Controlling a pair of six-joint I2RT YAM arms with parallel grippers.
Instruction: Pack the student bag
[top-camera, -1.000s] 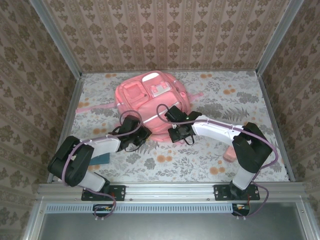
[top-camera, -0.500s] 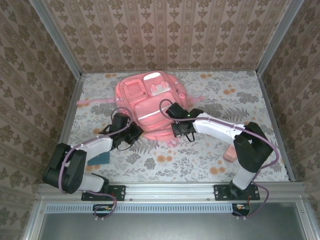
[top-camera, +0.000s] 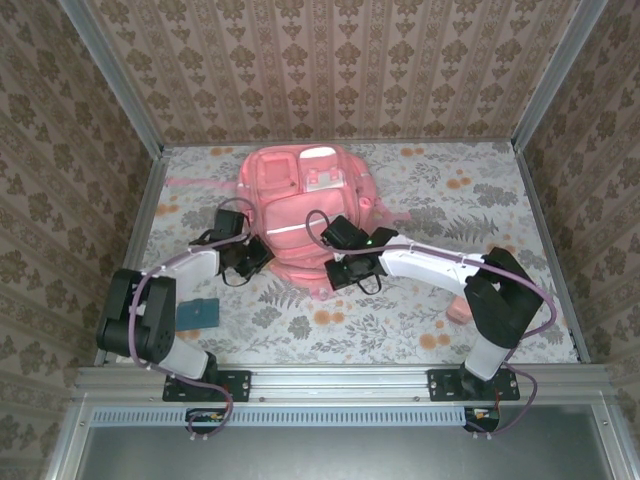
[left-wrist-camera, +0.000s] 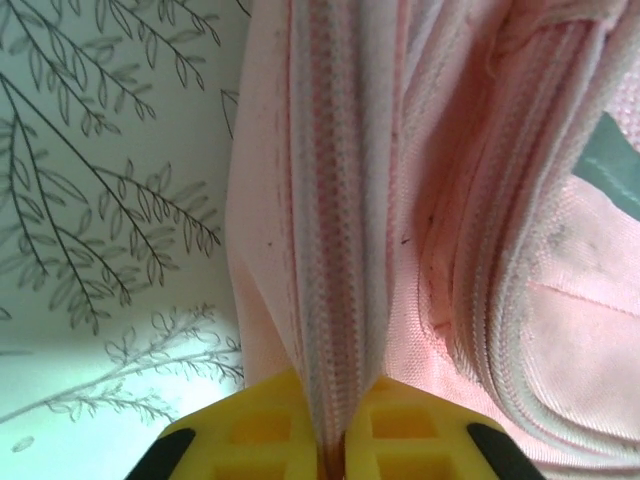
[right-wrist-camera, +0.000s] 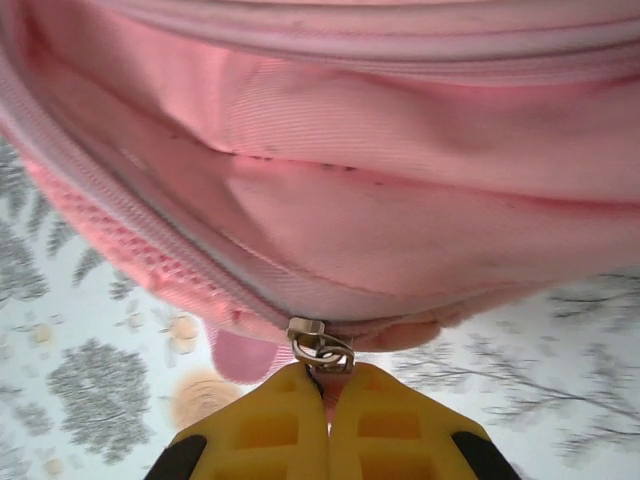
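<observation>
Bag (top-camera: 300, 215) lies flat on bench (top-camera: 420, 330), directly ahead of both pincers. Left pincer (left-wrist-camera: 335, 440) is closed, pinching the zip tape (left-wrist-camera: 335, 250) at the bag's side edge, likely to anchor the fabric and keep the track taut. Right pincer (right-wrist-camera: 325, 400) is closed on the zip pull (right-wrist-camera: 321, 350), metal top just past its tips, at the bag's near edge. It looks set to run the zip while the other holds. Teal item (top-camera: 197, 313) sits behind left pincer, outside the bag.
</observation>
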